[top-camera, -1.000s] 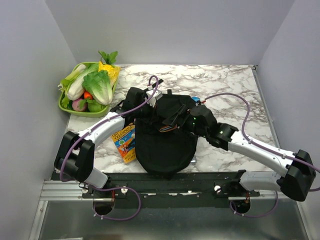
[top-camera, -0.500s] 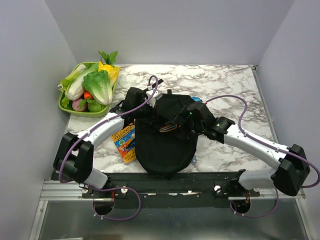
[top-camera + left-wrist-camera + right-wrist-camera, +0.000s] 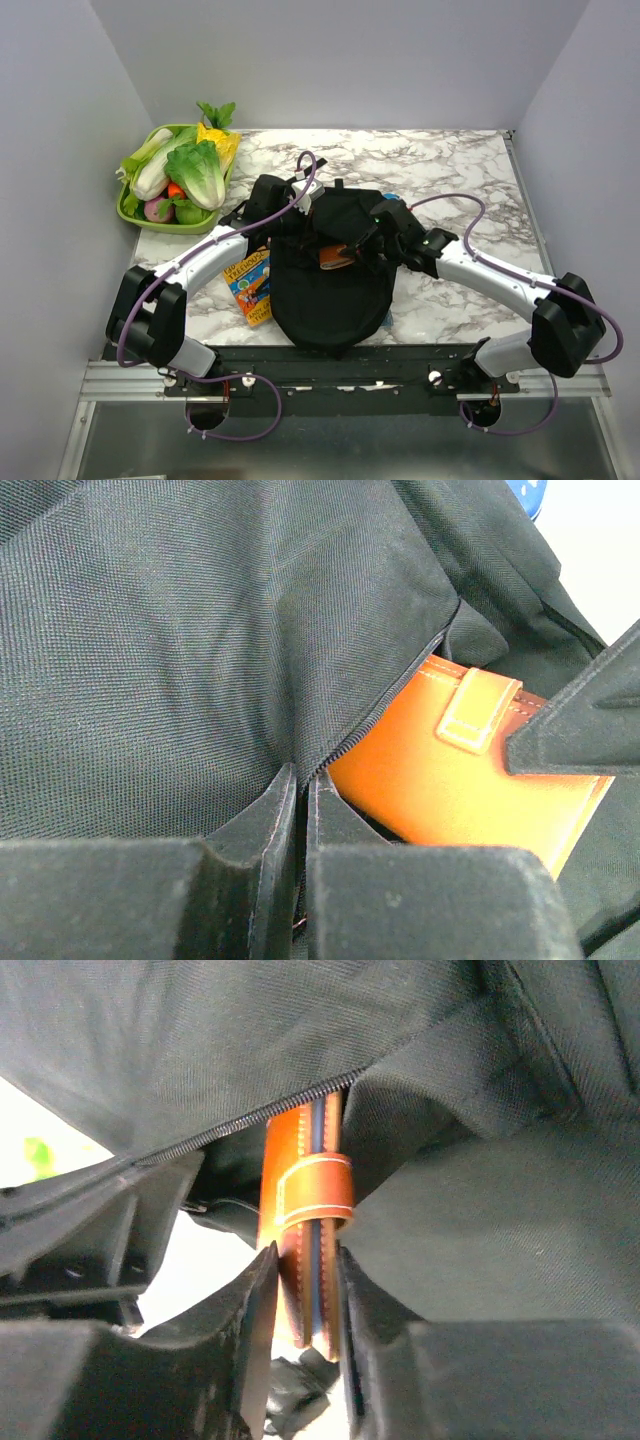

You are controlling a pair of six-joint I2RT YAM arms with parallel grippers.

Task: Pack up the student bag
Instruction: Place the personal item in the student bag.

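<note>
**Position.** The backpack [image 3: 330, 295] lies flat in the middle of the surface [image 3: 450, 165], towards the near edge and between your two arms. A tray of vegetables [image 3: 128, 210] stands well apart at the far left corner. A booklet [image 3: 250, 285] lies just beside the backpack's left edge.

**Left gripper** [image 3: 299, 785]. It is pressed together on a fold of the black fabric right at the zip line. The pinch lifts that lip, so the mouth gapes.

**Right gripper** [image 3: 304, 1260]. It pinches an orange wallet [image 3: 292, 1155] held on edge, one finger against each face. The clasp strap wraps over the edge nearest the camera.

**Relation governing the next move.** The mouth lies directly ahead of your right gripper, on the side towards your left arm.
- The wallet's long axis runs straight out from the fingers towards the opening.
- Its leading end sits at the zip teeth, just under the raised lip; both wrist views agree.

**Judgement.** The right arm is the one placed to finish the insertion, with a push forward along the wallet's own length. The left arm need only hold the lip up. If the lip sags, the clasp strap looks likely to catch on the teeth.
</note>
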